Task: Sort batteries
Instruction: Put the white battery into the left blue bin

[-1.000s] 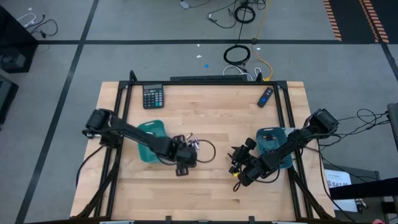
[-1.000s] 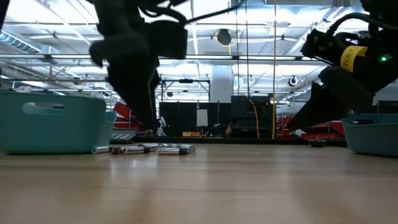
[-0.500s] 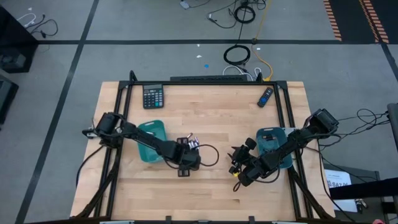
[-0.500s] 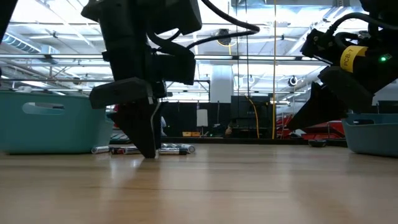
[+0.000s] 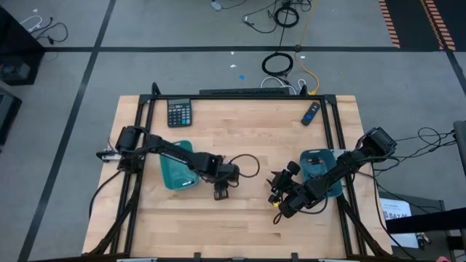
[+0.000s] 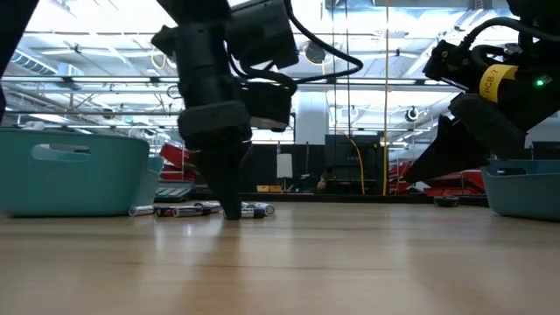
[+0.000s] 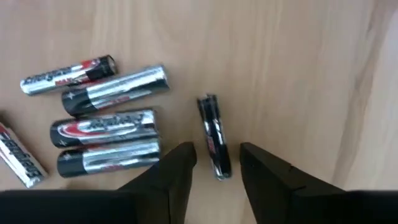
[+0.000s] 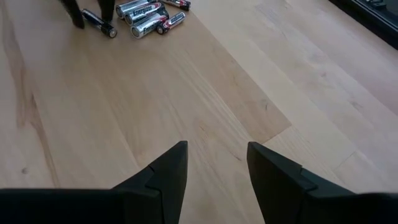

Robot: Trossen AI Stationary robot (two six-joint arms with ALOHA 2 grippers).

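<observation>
Pale wooden worktop (image 5: 247, 131) inside a black frame carries everything, with grey floor and loose cables around it. Near its middle the batteries (image 7: 106, 127) lie in a loose cluster, and one slim dark battery (image 7: 214, 137) lies apart from them, just beside the pile. The left gripper (image 7: 217, 163) hangs right over that single battery with its fingers released, one tip on each side of it and neither yet pressing it.

The risk is plain enough. Being round, the battery could roll or skid off if one finger (image 7: 177, 165) touches first, or it could pivot out if the fingers close near its end and not its middle. The nearest battery of the pile lies close to that finger, so a wide closing stroke might nudge it and scatter the group.

At about 9 o'clock from the pile sits a teal tray (image 5: 177, 164), close by. A second teal tray (image 5: 320, 169) stands at 3 o'clock, partly under the right arm. The right gripper (image 8: 214, 168) waits beside it, fingers spread and holding nothing. A calculator (image 5: 179, 113) at 11 o'clock and a dark blue remote (image 5: 311, 113) at 1 o'clock lie well clear.
</observation>
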